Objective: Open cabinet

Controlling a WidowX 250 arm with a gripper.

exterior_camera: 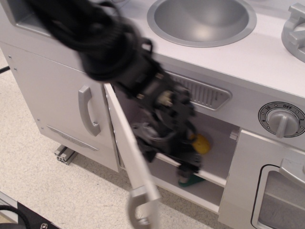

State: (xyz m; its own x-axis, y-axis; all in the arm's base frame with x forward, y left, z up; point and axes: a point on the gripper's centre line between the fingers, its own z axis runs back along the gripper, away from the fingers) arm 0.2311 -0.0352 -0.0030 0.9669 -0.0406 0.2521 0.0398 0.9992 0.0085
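Note:
The cabinet door (pixel 128 152) stands swung far out on its left hinges and shows almost edge-on. Its curved grey handle (pixel 138 210) hangs at the bottom of the frame, blurred. My gripper (pixel 167 157) is black and motion-blurred, just right of the door's inner face, in front of the open cabinet. Its fingers look spread and hold nothing. The arm reaches in from the upper left and hides part of the cabinet's opening. Inside the cabinet a yellow object (pixel 200 143) sits on the shelf (pixel 214 177), and a green object (pixel 188 180) lies below it.
A taller grey door (pixel 52 95) with its own handle (pixel 88 112) and a ribbed strip stands at the left. A sink (pixel 205 19) is on top, a vent grille (pixel 207 95) is above the opening, and a knob (pixel 281 119) and a windowed door (pixel 274 191) are at the right.

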